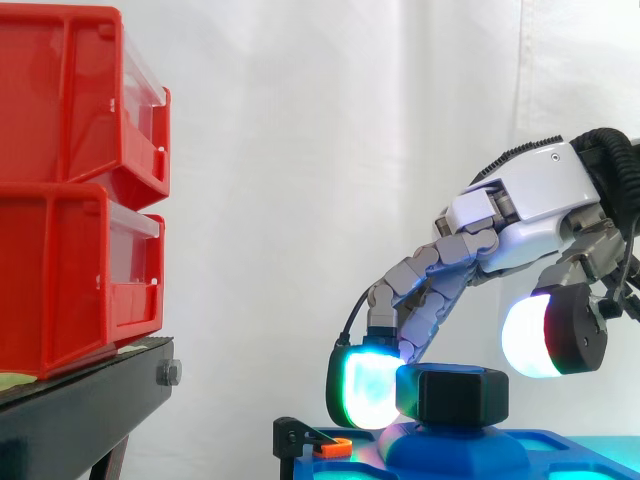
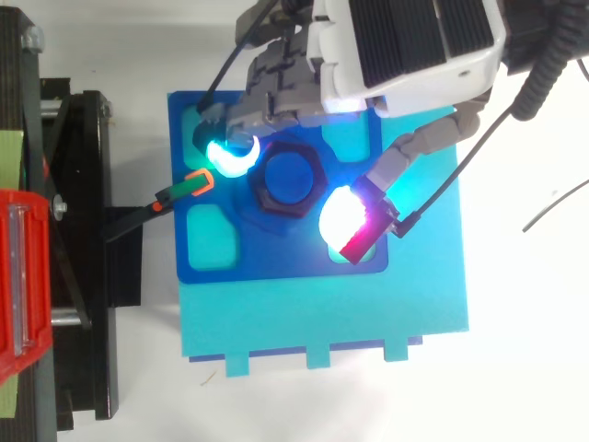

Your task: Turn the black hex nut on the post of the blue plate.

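The nut [image 1: 455,393] sits on the post [image 2: 288,175] of the plate [image 2: 276,262], between the fingers [image 1: 365,388] and the thumb [image 1: 535,335]. The hand [image 1: 530,205] is spread wide and holds nothing. One cyan pad is close against the nut's side, and the thumb hangs apart, higher.

The hand [image 1: 530,205] has a glossy white shell with a ribbed black panel on its back, grey segmented fingers, and thick glowing fingertips [image 1: 365,388], one cyan-white with a green rim, another white shading to red against a black housing.
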Available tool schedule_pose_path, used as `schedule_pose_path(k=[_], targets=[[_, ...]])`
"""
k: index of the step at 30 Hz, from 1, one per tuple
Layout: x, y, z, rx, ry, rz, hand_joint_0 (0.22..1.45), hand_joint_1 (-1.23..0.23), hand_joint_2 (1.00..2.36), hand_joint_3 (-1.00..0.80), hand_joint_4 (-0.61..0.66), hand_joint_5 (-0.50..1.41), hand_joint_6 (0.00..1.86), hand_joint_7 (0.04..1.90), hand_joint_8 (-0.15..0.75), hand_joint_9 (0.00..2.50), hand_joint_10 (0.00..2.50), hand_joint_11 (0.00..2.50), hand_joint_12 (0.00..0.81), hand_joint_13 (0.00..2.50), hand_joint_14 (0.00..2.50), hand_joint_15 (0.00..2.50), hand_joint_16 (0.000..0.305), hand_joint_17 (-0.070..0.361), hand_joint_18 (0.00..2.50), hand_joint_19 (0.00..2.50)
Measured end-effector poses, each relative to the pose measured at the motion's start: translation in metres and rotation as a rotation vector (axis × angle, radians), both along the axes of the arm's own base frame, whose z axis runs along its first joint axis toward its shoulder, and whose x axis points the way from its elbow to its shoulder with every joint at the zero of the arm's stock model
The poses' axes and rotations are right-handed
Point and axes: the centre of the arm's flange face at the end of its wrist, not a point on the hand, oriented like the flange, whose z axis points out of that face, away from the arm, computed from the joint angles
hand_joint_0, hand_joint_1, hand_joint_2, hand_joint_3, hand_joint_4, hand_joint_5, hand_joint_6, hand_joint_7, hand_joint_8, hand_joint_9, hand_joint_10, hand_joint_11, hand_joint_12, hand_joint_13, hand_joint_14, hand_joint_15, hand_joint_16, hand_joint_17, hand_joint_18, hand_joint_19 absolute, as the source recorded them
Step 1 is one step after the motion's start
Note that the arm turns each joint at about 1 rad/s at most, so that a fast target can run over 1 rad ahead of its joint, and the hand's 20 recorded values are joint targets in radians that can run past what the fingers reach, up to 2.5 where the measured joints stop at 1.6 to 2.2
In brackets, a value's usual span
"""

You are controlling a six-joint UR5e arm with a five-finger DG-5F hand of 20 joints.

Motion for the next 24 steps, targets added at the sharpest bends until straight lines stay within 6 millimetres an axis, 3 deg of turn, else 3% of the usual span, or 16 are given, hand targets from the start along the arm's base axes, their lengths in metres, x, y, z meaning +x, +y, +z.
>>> schedule_pose_path(k=[16,24], targets=[[-0.004,-0.013,0.001,0.004,0.002,-0.003,0.49,-0.45,1.00,-0.50,0.19,-0.16,0.50,0.88,0.197,0.56,0.01,0.22,0.290,0.63,0.01,0.34,0.025,0.057,0.14,0.37],[-0.008,-0.021,0.012,-0.011,0.011,0.001,0.49,-0.46,1.00,-0.50,0.19,-0.16,0.50,0.88,0.196,0.56,0.01,0.23,0.289,0.63,0.01,0.35,0.025,0.056,0.13,0.37]])
